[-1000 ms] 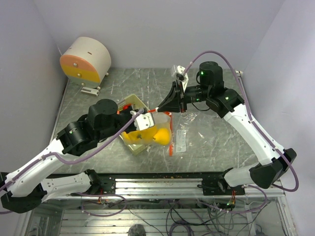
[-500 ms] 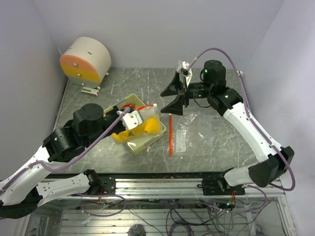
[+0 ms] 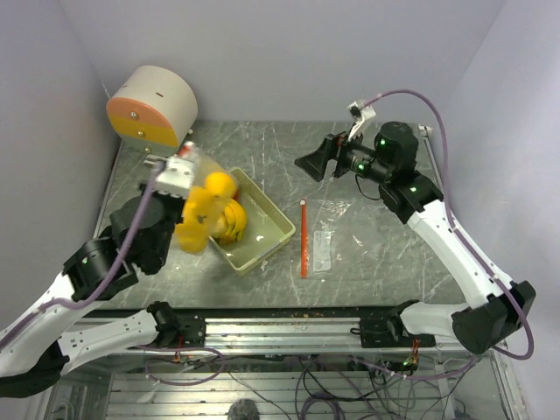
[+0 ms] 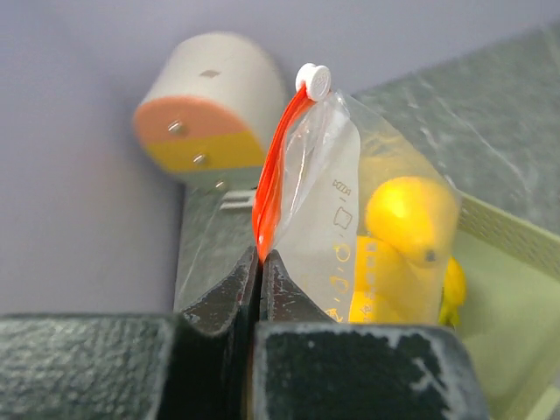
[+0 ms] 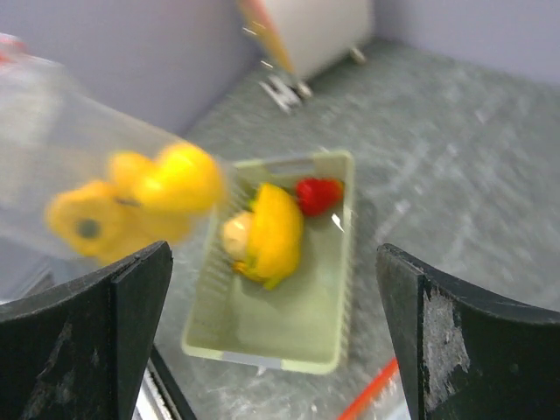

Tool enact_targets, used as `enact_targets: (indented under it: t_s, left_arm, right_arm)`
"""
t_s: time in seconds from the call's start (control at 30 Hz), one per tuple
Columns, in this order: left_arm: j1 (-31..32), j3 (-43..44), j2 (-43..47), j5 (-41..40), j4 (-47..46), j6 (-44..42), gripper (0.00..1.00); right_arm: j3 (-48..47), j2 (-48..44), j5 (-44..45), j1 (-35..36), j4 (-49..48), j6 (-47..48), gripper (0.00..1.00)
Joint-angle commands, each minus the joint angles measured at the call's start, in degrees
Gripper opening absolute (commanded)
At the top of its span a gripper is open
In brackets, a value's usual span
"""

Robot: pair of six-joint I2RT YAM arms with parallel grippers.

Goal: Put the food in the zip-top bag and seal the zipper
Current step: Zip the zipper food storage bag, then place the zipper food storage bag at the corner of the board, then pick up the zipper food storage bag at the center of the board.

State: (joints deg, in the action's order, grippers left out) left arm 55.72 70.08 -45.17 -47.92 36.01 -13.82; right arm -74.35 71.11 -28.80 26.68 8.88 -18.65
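Observation:
My left gripper [image 4: 261, 258] is shut on the lower end of the red-orange zipper [image 4: 276, 175], which ends in a white slider at its far tip. The clear zip-top bag [image 4: 324, 210] hangs from it with yellow food [image 4: 411, 219] inside. In the top view the bag [image 3: 203, 214] is in the air at the left end of the pale green tray [image 3: 278, 229]. A yellow fruit [image 5: 271, 232] and a red piece [image 5: 317, 194] lie in the tray [image 5: 289, 350]. My right gripper [image 3: 318, 157] is open and empty, high and to the right of the tray.
A second red-orange strip [image 3: 303, 238] lies on the table right of the tray, next to a flat clear plastic piece [image 3: 324, 249]. A white drum with an orange and yellow face [image 3: 150, 107] stands at the back left corner, close to the lifted bag.
The right gripper opened, let go of the bag's mouth and drew back to the right. The left gripper carried the bag with the fruit up and to the left, off the tray.

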Motion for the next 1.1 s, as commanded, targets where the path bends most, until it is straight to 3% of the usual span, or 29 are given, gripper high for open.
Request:
enact_targets:
  t_s: [0.0,0.13,0.27,0.37,0.5,0.6,0.8,1.07]
  left_arm:
    - [0.09,-2.72,6.29,-25.22,-0.09,14.75,0.07]
    - [0.17,-5.49,10.58,-34.79,6.05,22.64,0.07]
    - [0.21,-3.63,11.24,-36.74,20.26,36.02,0.23]
    - [0.21,-4.20,11.29,-35.03,23.77,40.46,0.57]
    - [0.19,-6.25,11.83,-32.75,19.73,37.16,0.98]
    - [0.22,-6.75,12.67,-30.50,15.23,33.76,1.00]
    - [0.18,-10.94,14.03,-18.32,-0.04,23.38,1.00]
    - [0.23,-9.81,8.14,-11.83,-0.09,24.15,0.99]
  right_arm:
    - [4.36,3.21,19.57,-0.40,10.45,-4.11,0.99]
    - [8.72,4.96,24.74,-0.40,13.34,-5.09,0.95]
    - [11.56,6.65,28.16,-0.33,14.76,-6.27,0.92]
    - [13.09,7.63,28.79,-0.31,15.38,-7.11,0.88]
    - [14.46,8.94,30.53,0.39,16.50,-8.04,0.84]
    - [14.62,10.52,32.76,2.56,17.59,-8.27,0.83]
    - [13.73,17.88,36.45,6.12,17.61,-10.44,0.84]
    - [10.33,30.37,40.42,8.23,15.46,-12.86,0.85]
